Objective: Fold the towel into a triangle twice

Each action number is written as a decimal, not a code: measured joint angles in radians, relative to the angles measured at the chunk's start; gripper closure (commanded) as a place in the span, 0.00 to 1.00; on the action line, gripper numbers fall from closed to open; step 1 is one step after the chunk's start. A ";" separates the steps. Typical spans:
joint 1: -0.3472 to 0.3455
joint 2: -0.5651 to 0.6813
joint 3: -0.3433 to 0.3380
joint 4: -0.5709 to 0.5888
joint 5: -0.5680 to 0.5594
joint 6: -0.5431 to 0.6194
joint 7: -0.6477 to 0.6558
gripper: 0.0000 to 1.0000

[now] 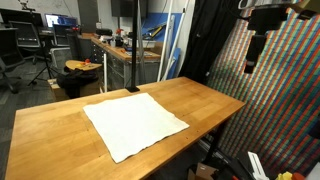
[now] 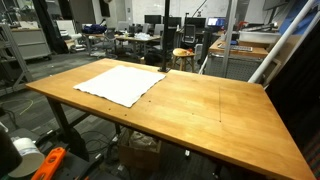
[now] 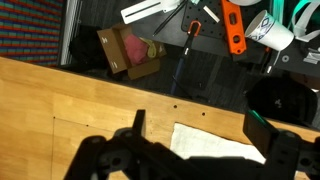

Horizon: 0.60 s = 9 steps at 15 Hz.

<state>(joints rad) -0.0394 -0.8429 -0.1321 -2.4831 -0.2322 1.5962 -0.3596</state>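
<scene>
White towel (image 1: 135,125) lies flat & unfolded on the wood table (image 1: 215,105), one layer, roughly square. Seen in both exterior views: in an exterior view it sits turned like a diamond w/ one corner near the table's front edge. In an exterior view (image 2: 122,83) it sits toward the far left part of the top, w/ the right half of the table bare wood.

Gripper (image 3: 196,124) is spread wide in the wrist view, dark fingers (image 3: 112,155) far apart, nothing between them but table and a bit of cloth. It hangs above the table, not touching the towel. One towel corner (image 3: 215,145) shows low in that view, betw. the two fingers, partly hidden by gripper hardware. In an exterior view the arm (image 1: 268,15) is up at top right, above the table's end & well apart from the towel; can't make out its fingers there.

Past the table edge in the wrist view, cardboard box on the floor; orange-handled tool (image 3: 233,25), screwdriver (image 3: 193,35) on a dark work surface. Multicolour woven curtain (image 1: 285,90) hangs beside the table. Background is lab benches and a stool (image 2: 182,58), too small for detail.
</scene>
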 measured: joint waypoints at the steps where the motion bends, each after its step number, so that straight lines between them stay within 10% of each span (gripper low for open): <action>1: 0.000 0.000 0.000 -0.004 0.000 0.000 0.003 0.00; 9: -0.001 0.029 0.003 -0.042 0.095 0.015 0.266 0.00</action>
<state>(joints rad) -0.0403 -0.8141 -0.1292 -2.5249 -0.1368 1.6109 -0.0940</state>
